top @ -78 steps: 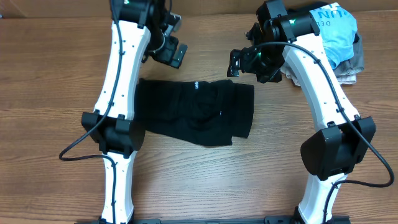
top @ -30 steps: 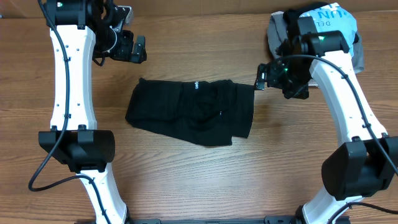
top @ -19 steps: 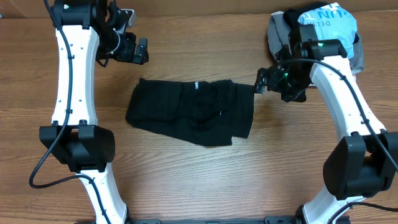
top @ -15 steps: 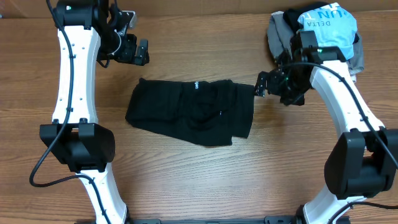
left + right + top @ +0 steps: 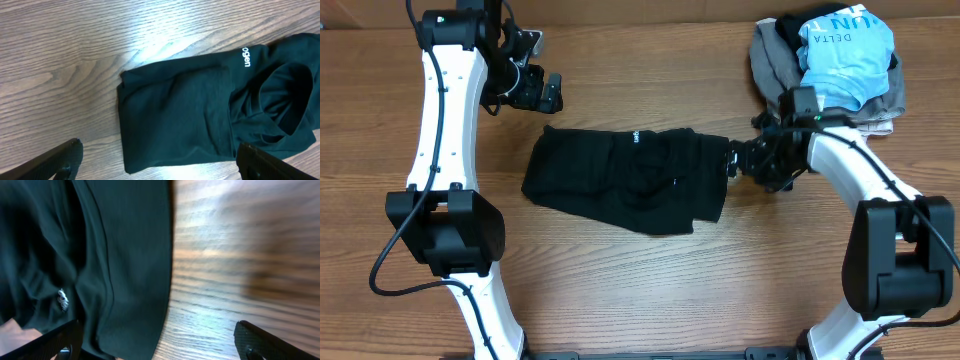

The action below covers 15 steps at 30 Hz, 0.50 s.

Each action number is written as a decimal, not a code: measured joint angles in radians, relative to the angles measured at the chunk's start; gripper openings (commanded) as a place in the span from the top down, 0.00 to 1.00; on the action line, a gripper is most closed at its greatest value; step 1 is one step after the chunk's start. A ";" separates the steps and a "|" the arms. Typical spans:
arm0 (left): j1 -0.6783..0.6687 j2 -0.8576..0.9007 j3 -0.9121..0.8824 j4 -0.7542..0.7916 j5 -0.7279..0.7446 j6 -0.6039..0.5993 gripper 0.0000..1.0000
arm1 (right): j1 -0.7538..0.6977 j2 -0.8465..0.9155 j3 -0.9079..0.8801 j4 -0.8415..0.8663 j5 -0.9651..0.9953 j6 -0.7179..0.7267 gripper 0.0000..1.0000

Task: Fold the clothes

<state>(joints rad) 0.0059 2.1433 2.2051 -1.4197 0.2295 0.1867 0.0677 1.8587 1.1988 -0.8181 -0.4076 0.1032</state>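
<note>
The clothes point(image 5: 625, 185) are one wrinkly black garment lying loosely folded in the middle of the table, with a small white logo point(image 5: 633, 137) on its far edge. My left gripper point(image 5: 542, 92) hovers open just beyond its far left corner; in the left wrist view the clothes point(image 5: 190, 115) and the logo point(image 5: 245, 52) lie ahead of the left gripper point(image 5: 157, 167). My right gripper point(image 5: 733, 160) is open and low at the garment's right edge. The right wrist view shows that edge of the clothes point(image 5: 115, 255) between the spread fingers point(image 5: 260, 342), and nothing is gripped.
A heap of other garments sits at the far right corner: a light blue DELTA shirt point(image 5: 845, 45) on top of grey cloth point(image 5: 775, 55) and a beige piece point(image 5: 880, 125). Bare wooden table point(image 5: 620, 290) surrounds the black garment.
The right gripper has come down from near the heap to the garment's right edge. The left gripper has shifted left and nearer the garment. Both stayed open; the garment has not moved.
</note>
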 measured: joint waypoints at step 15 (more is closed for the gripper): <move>-0.006 0.000 -0.019 0.029 0.014 0.000 0.00 | 0.043 0.000 -0.080 0.081 -0.041 0.001 0.01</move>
<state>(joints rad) -0.0006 2.1433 2.1864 -1.3907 0.2440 0.1867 0.1112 1.8587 1.1187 -0.7372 -0.4488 0.1043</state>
